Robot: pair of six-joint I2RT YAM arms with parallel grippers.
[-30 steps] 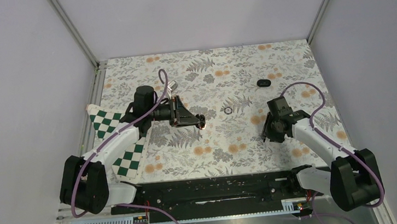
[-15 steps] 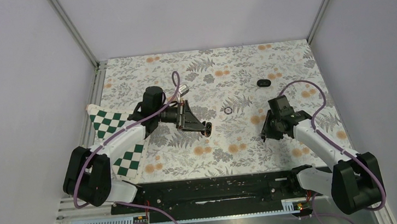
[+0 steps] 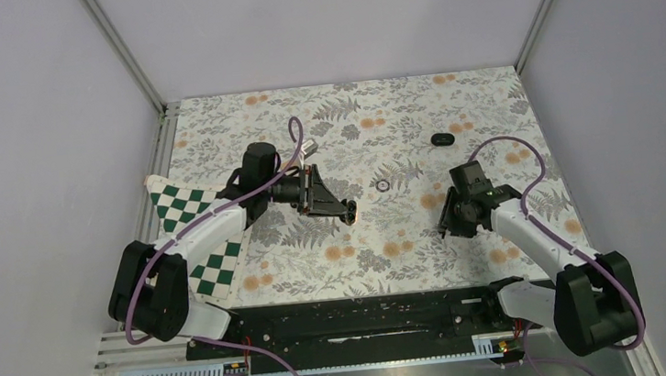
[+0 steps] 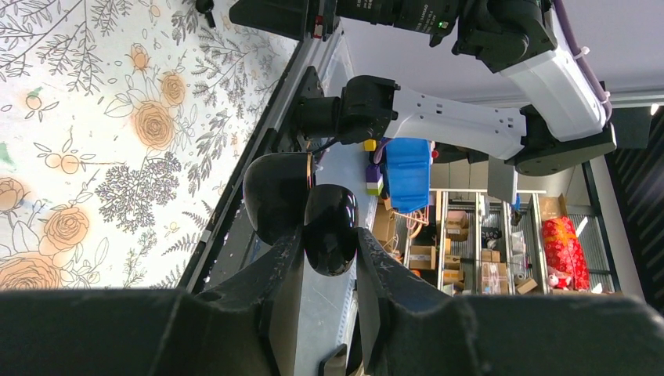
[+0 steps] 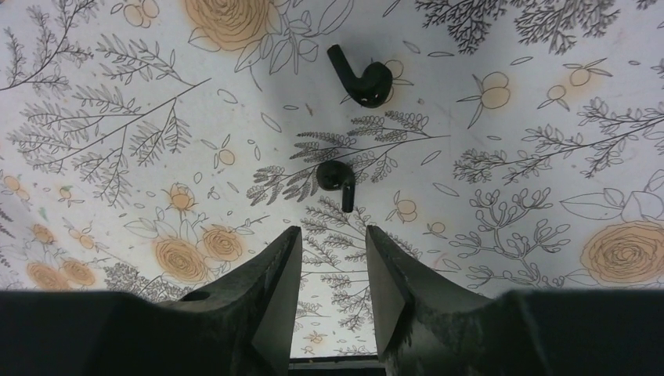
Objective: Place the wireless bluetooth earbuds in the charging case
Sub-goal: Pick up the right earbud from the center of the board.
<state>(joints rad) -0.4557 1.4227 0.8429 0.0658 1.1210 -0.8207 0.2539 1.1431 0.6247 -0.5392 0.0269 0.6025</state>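
Top view: a cloth (image 3: 487, 99) printed with grey ferns and orange blossoms covers the table, and plain pale walls with metal corner posts stand around it. A green-and-white checkerboard (image 3: 175, 212) lies at the left edge. The left gripper (image 3: 346, 208) reaches in left of centre, clamped on the charging case (image 3: 352, 212), which shows a tan glint. A thin dark ring (image 3: 382, 185) lies just right of it, and a black oval object (image 3: 440, 140) sits far right. The right gripper (image 3: 448, 226) hangs low over the right half of the cloth.

Left wrist view: both fingers press on the charging case (image 4: 329, 227), a glossy black shell in two lobes, apparently hinged open. It is seen against the right arm and a room with shelves of boxes, a blue bin and a red bag. Any lettering there is too small to read.

Right wrist view: the fingers stand apart over the cloth, holding nothing. The first earbud (image 5: 335, 180) lies just past the fingertips, in line with the gap between them. The second earbud (image 5: 362, 78) lies beyond it, apart from the first.
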